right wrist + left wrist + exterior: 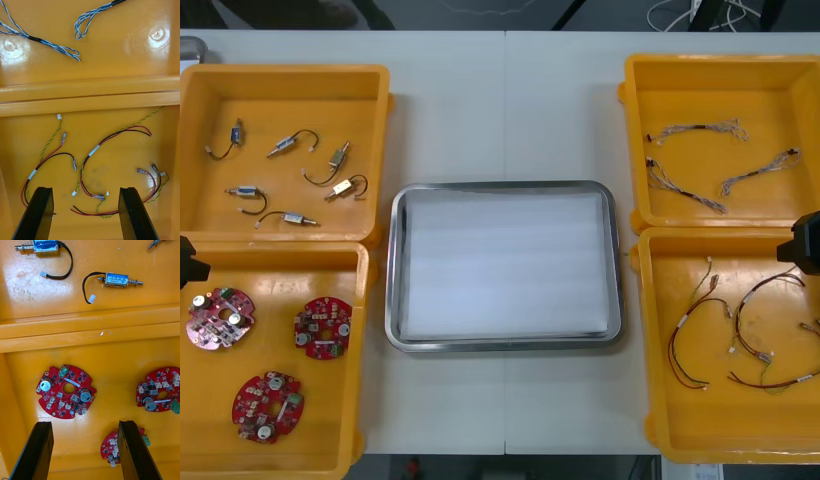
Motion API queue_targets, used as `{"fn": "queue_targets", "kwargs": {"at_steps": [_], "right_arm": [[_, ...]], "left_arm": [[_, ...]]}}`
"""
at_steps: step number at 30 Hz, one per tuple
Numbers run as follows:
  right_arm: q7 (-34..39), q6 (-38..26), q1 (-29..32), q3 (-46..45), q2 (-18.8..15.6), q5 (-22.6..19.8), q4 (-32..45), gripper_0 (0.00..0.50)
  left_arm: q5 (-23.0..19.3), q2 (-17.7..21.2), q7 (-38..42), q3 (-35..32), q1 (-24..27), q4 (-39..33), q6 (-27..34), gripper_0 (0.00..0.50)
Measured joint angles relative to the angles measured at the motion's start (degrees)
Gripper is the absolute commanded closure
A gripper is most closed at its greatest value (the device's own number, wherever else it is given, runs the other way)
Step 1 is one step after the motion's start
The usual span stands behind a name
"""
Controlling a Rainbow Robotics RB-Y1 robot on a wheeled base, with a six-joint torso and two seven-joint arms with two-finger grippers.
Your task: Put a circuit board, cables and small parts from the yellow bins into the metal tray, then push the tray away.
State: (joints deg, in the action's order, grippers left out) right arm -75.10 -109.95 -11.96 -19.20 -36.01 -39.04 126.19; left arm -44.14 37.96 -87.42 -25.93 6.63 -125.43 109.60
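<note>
The metal tray [502,187], white inside, lies between the yellow bins. Three round red circuit boards [322,327] sit in the near left bin; my left gripper [84,427] hovers open above them, one board [66,392] just ahead of its fingers and another [116,448] partly under the right one, lower down. Small metal parts [284,147] lie in the far left bin. Red, black and yellow cables [672,350] lie in the near right bin, under my open right gripper [86,189]. Twisted blue and white cables [690,195] are in the far right bin.
The left arm [188,262] shows at the table's left edge and the right arm [805,245] at its right edge, each over the wall between its two bins. Bare table runs around the tray and beyond its far side.
</note>
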Motion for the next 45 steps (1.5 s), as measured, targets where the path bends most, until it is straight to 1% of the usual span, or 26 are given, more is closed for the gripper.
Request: {"fn": "queue_targets", "kwargs": {"at_steps": [45], "right_arm": [[0.0, 0.0, 0.0, 0.0, 0.0, 0.0, 0.0, 0.000]], "left_arm": [[0.0, 0.0, 0.0, 0.0, 0.0, 0.0, 0.0, 0.000]]}}
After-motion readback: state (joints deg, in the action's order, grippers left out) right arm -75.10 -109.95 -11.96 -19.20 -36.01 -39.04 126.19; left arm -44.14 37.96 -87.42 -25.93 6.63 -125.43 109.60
